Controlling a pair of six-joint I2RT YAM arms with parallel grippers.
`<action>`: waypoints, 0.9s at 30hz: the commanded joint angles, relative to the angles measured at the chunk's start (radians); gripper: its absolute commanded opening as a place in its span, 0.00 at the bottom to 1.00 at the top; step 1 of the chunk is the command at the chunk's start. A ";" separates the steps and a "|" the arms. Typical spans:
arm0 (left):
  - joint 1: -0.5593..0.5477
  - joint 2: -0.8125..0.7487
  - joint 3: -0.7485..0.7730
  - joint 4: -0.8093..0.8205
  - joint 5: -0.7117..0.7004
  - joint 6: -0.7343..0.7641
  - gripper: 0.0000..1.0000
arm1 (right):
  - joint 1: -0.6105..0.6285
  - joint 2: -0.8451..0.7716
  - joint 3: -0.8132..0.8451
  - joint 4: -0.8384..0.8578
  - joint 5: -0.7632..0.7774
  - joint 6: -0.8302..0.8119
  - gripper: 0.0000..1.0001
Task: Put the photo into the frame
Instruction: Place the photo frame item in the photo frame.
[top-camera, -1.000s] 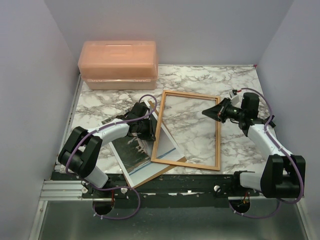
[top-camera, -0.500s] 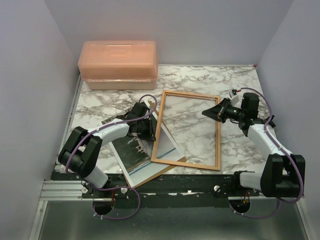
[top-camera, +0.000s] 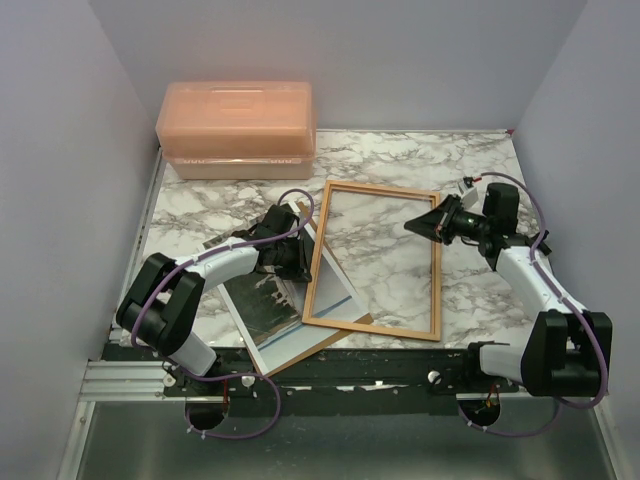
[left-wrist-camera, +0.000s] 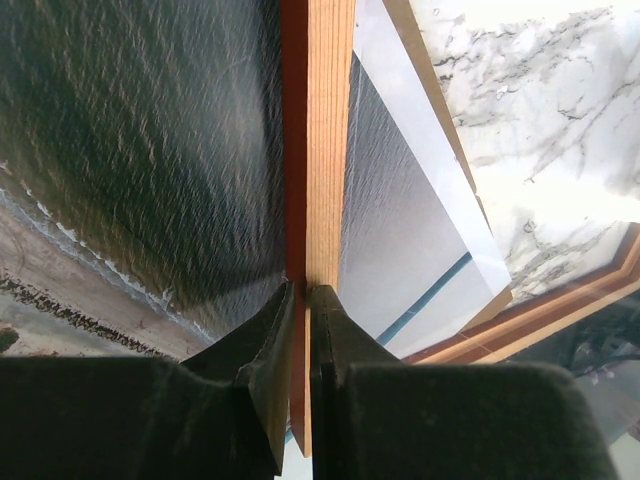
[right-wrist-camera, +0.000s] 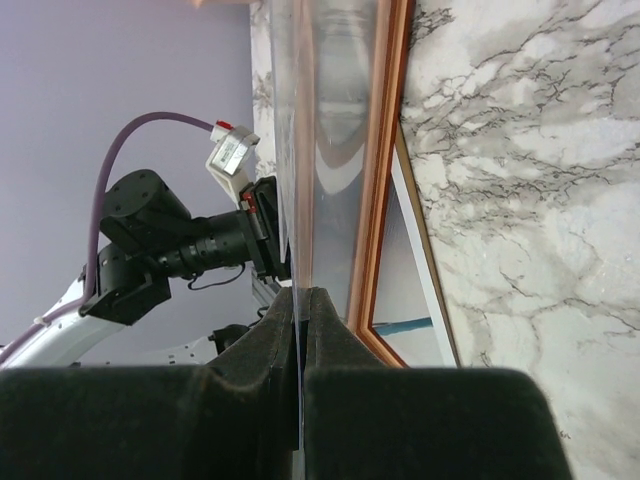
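The frame (top-camera: 370, 327) lies tilted on the marble table, wood-coloured back up, its left side resting over the photo (top-camera: 262, 305). The photo is dark and streaky with a white and blue edge. My left gripper (top-camera: 303, 262) is shut on the frame's left border; the left wrist view shows the border (left-wrist-camera: 318, 150) pinched between the jaws (left-wrist-camera: 305, 295), with the photo (left-wrist-camera: 150, 130) beneath. My right gripper (top-camera: 412, 226) is at the frame's right side, shut on the clear sheet (right-wrist-camera: 330, 120), which stands on edge between the jaws (right-wrist-camera: 300, 295) beside the frame border (right-wrist-camera: 385, 150).
A brown backing board (top-camera: 312, 343) lies under the photo near the front edge. An orange plastic box (top-camera: 237, 128) stands at the back left. Purple walls enclose the table on three sides. The left arm (right-wrist-camera: 170, 250) shows in the right wrist view.
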 joint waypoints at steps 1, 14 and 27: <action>-0.013 0.059 -0.022 -0.038 -0.072 0.040 0.13 | 0.004 -0.025 0.052 -0.034 -0.026 -0.034 0.01; -0.013 0.059 -0.017 -0.046 -0.076 0.044 0.12 | 0.003 0.030 0.025 -0.043 0.015 -0.067 0.01; -0.013 0.063 -0.020 -0.043 -0.078 0.044 0.12 | 0.003 0.027 -0.025 0.045 -0.027 0.000 0.01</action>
